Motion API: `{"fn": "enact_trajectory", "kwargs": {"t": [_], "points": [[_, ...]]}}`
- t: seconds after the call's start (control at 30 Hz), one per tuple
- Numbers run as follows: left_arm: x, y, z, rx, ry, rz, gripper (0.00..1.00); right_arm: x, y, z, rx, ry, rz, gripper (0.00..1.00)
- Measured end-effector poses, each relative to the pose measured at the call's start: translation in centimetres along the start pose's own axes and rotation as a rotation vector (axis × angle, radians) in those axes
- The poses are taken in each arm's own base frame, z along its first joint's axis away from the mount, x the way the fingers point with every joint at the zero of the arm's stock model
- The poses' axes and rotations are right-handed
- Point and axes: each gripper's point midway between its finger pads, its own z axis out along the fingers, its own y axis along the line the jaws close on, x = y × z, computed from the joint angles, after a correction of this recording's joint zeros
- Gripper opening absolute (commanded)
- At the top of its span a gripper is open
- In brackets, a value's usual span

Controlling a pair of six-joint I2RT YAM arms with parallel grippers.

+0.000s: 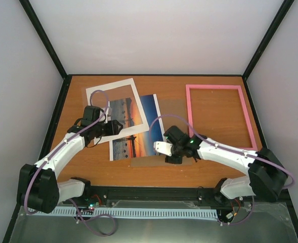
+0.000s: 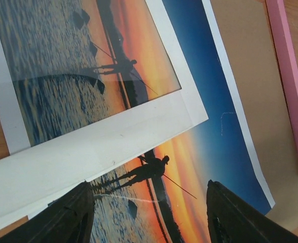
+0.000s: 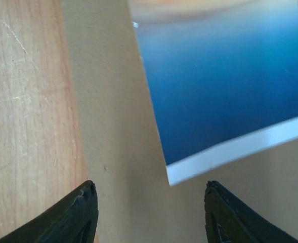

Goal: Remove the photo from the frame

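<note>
You're working on an orange-brown wooden table (image 1: 88, 162) boxed in by pale walls (image 1: 154, 35), where the frame (image 1: 214, 87) lies flat at the far right, well apart from the photo (image 1: 149, 121), which rests mid-table on a brown backing board (image 1: 171, 106) with a white mat (image 1: 113, 87) overlapping its left part. Your left wrist view shows the mat's corner lying across the print. Both wrist views show the photo's white-edged corner on the board, and in both views the left gripper (image 2: 149, 202) and right gripper (image 3: 149, 202) stand with fingers apart, holding nothing.
</note>
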Motion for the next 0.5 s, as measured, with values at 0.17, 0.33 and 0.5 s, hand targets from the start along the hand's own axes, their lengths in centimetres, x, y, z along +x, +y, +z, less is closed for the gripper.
{"fn": "enact_trajectory", "kwargs": {"t": [0.17, 0.33, 0.5], "points": [[-0.4, 0.4, 0.0, -0.023, -0.017, 0.018, 0.63, -0.8, 1.5, 2.5, 0.058, 0.076, -0.151, 0.55], [-0.9, 1.0, -0.3, -0.057, -0.045, 0.022, 0.64, -0.9, 0.8, 3.9, 0.140, 0.125, -0.214, 0.51], [-2.0, 1.2, -1.5, -0.061, -0.100, 0.019, 0.65, -1.5, -0.3, 4.6, 0.207, 0.129, -0.241, 0.49]]}}
